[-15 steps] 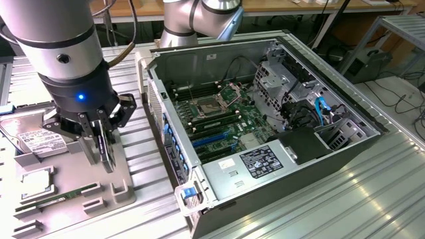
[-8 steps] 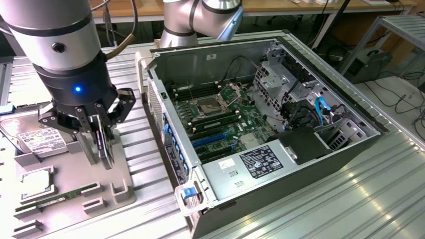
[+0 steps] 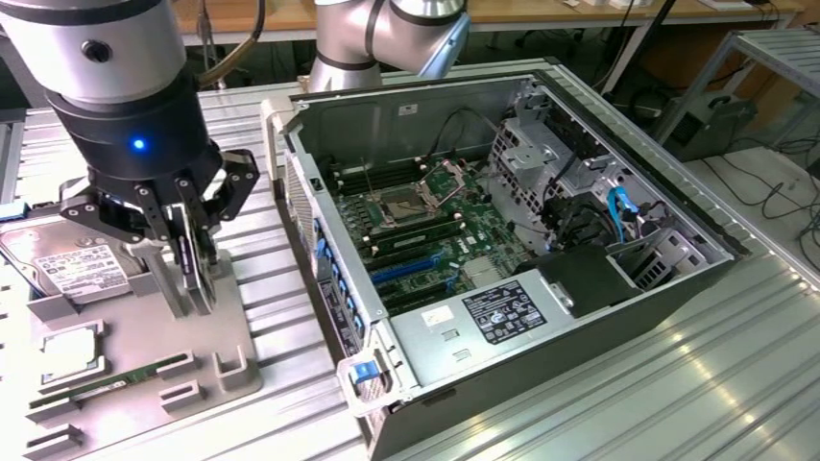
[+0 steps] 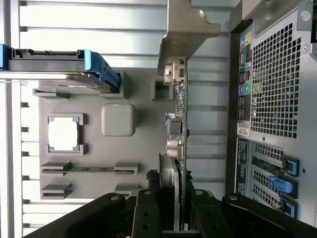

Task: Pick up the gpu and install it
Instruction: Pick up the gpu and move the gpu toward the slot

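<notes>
Metal table (image 3: 717, 384): end effector (image 3: 190, 288) clamps gpu (image 4: 182, 94).

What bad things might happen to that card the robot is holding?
1. The gripper pinches the gpu by its thin edge, so the card might tilt or slip out.
2. The card stands close to the raised posts of the gray holder tray, so it might catch on one.
3. The open computer case has a few cables that might snag the card.
</notes>
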Available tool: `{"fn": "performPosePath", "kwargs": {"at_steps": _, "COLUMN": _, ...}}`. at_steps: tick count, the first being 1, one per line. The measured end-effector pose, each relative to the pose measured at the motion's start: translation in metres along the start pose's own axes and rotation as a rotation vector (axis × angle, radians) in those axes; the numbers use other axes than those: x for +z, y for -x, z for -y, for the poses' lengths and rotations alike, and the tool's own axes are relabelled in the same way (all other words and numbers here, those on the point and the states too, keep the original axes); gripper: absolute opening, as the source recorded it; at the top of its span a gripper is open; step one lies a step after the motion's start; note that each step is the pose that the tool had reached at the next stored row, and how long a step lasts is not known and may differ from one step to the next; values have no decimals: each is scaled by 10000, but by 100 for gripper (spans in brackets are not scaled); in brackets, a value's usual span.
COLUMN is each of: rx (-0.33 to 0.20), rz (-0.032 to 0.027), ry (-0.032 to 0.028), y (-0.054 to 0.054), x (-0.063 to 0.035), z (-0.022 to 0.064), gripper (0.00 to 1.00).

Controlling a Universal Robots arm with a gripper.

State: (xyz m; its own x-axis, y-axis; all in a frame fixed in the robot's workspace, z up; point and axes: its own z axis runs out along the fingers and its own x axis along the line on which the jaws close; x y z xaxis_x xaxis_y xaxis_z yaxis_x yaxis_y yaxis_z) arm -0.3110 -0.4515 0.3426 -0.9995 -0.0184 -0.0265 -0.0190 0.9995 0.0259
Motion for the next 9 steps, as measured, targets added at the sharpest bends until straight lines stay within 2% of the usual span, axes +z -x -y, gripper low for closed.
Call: {"fn": "performPosePath", "kwargs": {"at_steps": 9, "rx": 0, "rz": 0, "ry": 0, "y": 5, "x": -181, "z": -5, "gripper": 28}}
